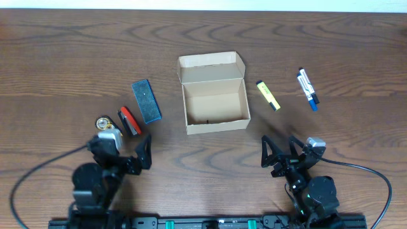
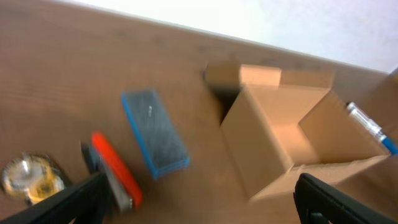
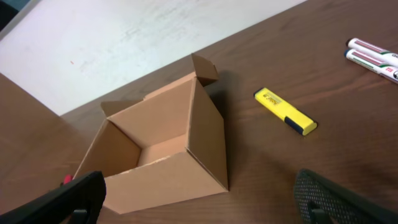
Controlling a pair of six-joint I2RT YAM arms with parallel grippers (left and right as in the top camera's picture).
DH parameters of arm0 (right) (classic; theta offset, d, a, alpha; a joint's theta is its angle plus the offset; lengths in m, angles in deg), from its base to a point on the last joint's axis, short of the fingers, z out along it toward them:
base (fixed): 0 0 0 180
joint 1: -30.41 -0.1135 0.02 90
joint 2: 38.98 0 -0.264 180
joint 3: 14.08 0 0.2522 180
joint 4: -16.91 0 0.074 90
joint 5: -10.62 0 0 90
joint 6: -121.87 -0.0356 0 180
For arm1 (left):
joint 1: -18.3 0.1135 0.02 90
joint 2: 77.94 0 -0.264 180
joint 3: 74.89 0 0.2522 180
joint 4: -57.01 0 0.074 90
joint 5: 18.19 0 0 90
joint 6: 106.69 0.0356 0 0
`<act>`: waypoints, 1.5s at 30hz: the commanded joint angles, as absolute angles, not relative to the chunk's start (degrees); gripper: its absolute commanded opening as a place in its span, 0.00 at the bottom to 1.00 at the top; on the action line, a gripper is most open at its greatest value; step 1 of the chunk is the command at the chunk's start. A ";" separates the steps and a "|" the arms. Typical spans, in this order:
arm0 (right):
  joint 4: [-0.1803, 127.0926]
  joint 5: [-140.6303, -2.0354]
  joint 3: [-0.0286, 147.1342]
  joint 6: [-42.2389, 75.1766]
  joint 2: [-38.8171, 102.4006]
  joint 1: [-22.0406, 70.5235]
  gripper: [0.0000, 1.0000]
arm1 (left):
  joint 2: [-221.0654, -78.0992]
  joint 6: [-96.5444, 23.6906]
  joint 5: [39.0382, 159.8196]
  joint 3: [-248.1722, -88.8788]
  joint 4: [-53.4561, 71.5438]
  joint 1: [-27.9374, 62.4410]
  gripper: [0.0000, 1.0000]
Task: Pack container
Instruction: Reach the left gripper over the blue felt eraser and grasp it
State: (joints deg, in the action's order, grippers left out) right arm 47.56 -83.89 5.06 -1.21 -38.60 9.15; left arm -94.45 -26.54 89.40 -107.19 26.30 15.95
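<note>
The container (image 1: 214, 123) is a tan cardboard box in the middle of the table, empty, its lid flap folded back. My left gripper (image 1: 122, 151) hangs open near the front edge, left of the box. My right gripper (image 1: 281, 152) hangs open to the front right of it. In the left wrist view the container (image 2: 249, 149) lies ahead to the right of the open gripper (image 2: 199, 205). In the right wrist view the container (image 3: 208, 140) lies just ahead of the open gripper (image 3: 199, 199). Neither gripper holds anything.
Left of the box lie a blue eraser (image 1: 146, 100), a red and grey item (image 1: 129, 121) and a small round black and gold item. Right of it lie a yellow highlighter (image 1: 268, 95) and two markers (image 1: 308, 89). The table's far edge shows in both wrist views.
</note>
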 commanded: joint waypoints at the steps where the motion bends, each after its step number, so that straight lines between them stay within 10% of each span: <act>1: 47.62 -84.26 4.87 -1.74 -38.49 9.80 0.99 | -101.68 -24.31 87.60 -116.27 24.27 16.02 0.95; 22: 47.62 -84.26 4.87 -1.76 -38.49 9.80 0.99 | -149.51 -27.04 90.66 -129.05 41.40 16.04 0.95; 45: 47.62 -84.26 4.87 -1.74 -38.49 9.80 0.99 | -171.89 -33.12 65.00 -132.02 49.49 6.49 0.95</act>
State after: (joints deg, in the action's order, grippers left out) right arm 47.53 -83.89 5.06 -1.21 -38.55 9.15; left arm -170.05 -30.36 67.19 -130.95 49.53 6.82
